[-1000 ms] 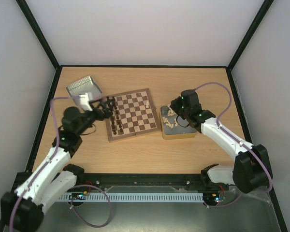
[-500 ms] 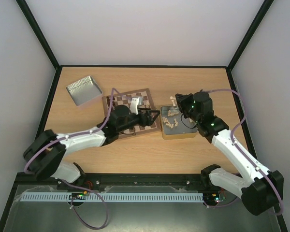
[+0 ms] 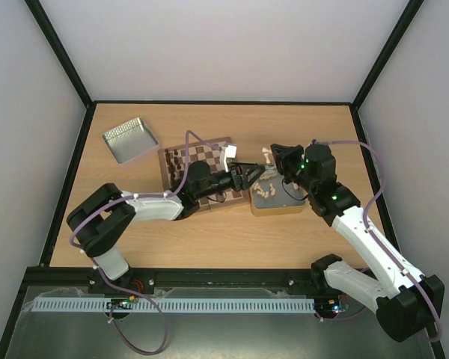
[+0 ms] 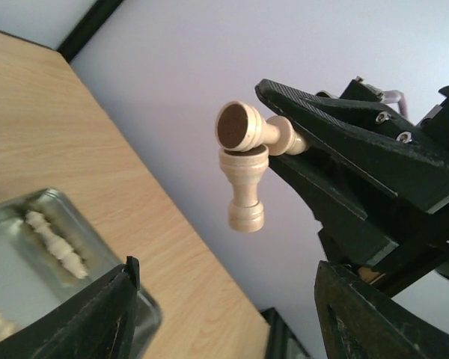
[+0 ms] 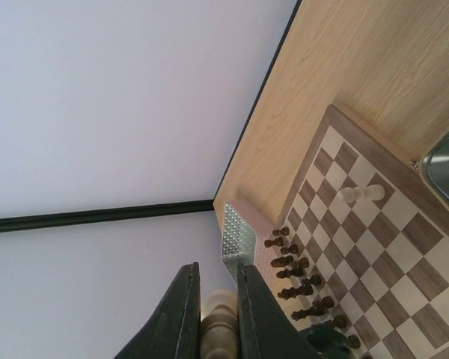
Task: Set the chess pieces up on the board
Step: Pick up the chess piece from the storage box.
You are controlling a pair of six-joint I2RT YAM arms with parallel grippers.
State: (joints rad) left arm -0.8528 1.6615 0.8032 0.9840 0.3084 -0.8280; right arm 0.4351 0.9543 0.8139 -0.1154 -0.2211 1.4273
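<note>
The right gripper [image 3: 273,154] is closed on two cream chess pieces [image 4: 243,161], held off the table near the far left corner of the right tin [image 3: 277,212]. One shows its dark felt base; the other hangs beneath it, touching. The left gripper [image 3: 256,172] is open, its fingers [image 4: 97,314] spread wide with nothing between them. Its arm lies across the board [image 3: 209,155] and it points at the held pair from just beside. Loose cream pieces [image 4: 56,243] lie in the right tin. One cream piece [image 5: 361,194] is on the board, and dark pieces [image 5: 292,273] line the board's left edge. A second tin [image 3: 131,138] sits at the far left.
</note>
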